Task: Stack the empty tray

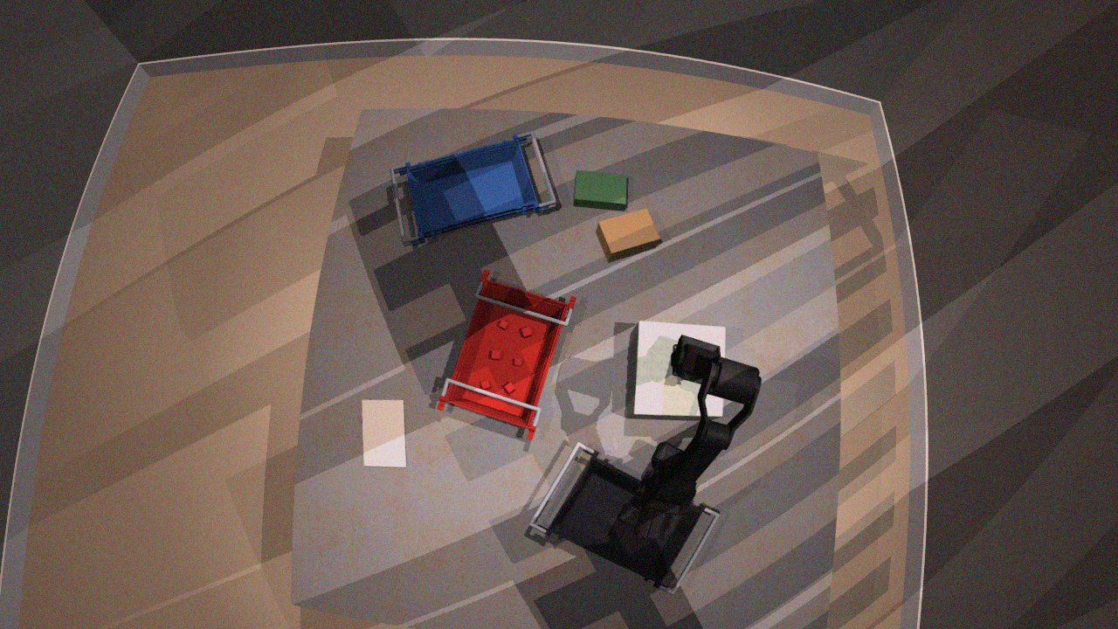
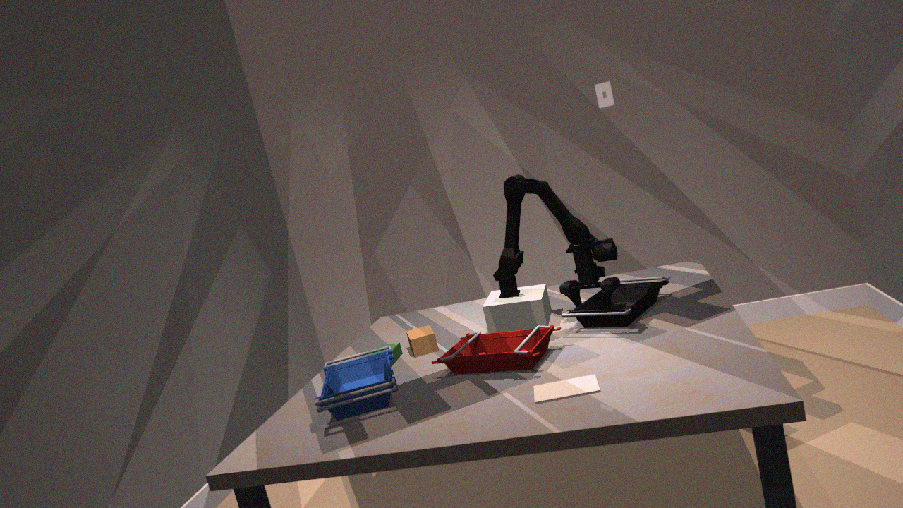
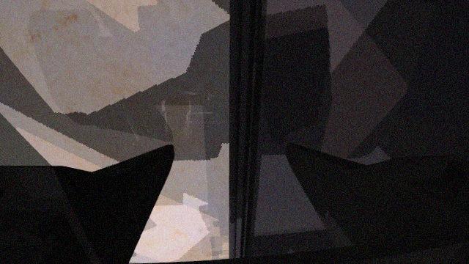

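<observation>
beyond the loaded red plastic tray (image 1: pixel 461 355) (image 2: pixel 492 365), its two grey bars across its top, i see an open blue tray (image 1: pixel 477 226) (image 2: pixel 360 404), a green block (image 1: pixel 600 190) (image 2: pixel 396 355) and an orange block (image 1: pixel 629 233) (image 2: pixel 422 341). the black gripper (image 1: pixel 637 522) (image 2: pixel 590 295) (image 3: pixel 231 149) stands wide, nothing held, its fingers straddling the long wall of the empty black tray (image 1: pixel 564 504) (image 2: pixel 640 303) (image 3: pixel 246 73). from above, the arm (image 1: pixel 707 438) (image 2: pixel 555 205) hides part of that wall; the fingertips are hard to make out.

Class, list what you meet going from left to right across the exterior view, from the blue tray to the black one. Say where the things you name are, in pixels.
Blue tray (image 1: pixel 472 187) (image 2: pixel 358 382), orange block (image 1: pixel 627 232) (image 2: pixel 422 341), red tray (image 1: pixel 512 351) (image 2: pixel 495 361), black tray (image 1: pixel 597 520) (image 2: pixel 615 306).
</observation>
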